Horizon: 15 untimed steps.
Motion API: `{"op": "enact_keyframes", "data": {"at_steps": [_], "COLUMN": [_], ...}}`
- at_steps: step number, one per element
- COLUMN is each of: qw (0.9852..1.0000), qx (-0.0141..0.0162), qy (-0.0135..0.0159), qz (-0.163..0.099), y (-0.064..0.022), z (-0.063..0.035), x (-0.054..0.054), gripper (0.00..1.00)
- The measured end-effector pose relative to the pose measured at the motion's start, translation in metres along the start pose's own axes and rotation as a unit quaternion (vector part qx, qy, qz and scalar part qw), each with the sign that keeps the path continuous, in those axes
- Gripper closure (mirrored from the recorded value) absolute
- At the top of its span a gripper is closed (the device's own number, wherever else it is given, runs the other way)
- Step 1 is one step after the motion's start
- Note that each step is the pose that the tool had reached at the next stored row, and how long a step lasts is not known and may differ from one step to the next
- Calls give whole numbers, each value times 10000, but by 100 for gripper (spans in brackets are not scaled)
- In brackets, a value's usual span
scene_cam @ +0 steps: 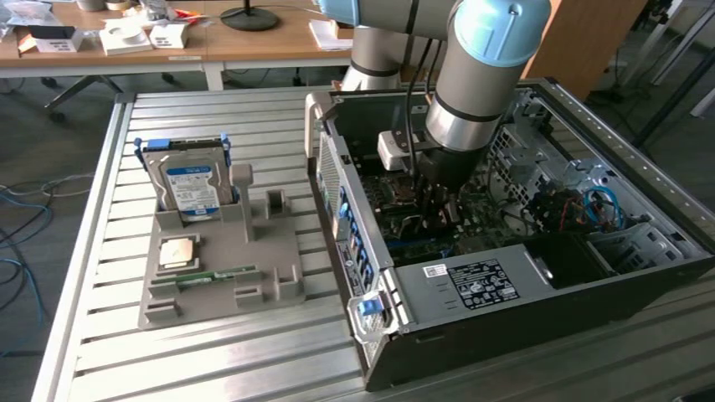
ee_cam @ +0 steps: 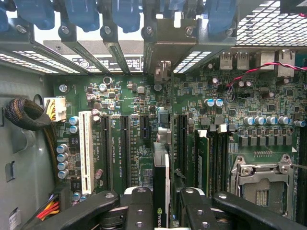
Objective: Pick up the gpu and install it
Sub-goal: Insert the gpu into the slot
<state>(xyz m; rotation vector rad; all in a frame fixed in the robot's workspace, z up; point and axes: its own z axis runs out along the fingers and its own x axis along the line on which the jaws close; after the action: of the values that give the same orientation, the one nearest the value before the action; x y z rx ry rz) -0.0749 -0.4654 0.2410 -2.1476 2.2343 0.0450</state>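
Inside the case [scene_cam: 537,352], my claw [ee_cam: 163,211] pinches the gpu [ee_cam: 161,177] edge-on, straight ahead of the fingers [ee_cam: 139,206]. Its long axis runs along the black slots [ee_cam: 123,148], towards the rear openings [ee_cam: 192,60]. I judge it over a slot, seating unclear. The motherboard [ee_cam: 240,96] is crowded: memory slots [ee_cam: 211,158] just beside, little room sideways.

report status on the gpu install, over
Gripper shut on gpu, down inside the computer case. Held edge-on over the motherboard expansion slots. Red-and-black wire off to one side, not across the gpu.
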Motion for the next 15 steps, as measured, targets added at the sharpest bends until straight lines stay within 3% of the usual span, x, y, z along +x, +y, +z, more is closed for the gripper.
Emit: {"op": "enact_keyframes", "data": {"at_steps": [6,10,15], "qw": [10000,10000,10000], "qx": [-2,0,-1], "qy": [-4,-1,1], "qz": [1,1,0], "y": [1,1,0], "z": [1,1,-17], "x": [-1,0,0], "gripper": [74,60,60]}}
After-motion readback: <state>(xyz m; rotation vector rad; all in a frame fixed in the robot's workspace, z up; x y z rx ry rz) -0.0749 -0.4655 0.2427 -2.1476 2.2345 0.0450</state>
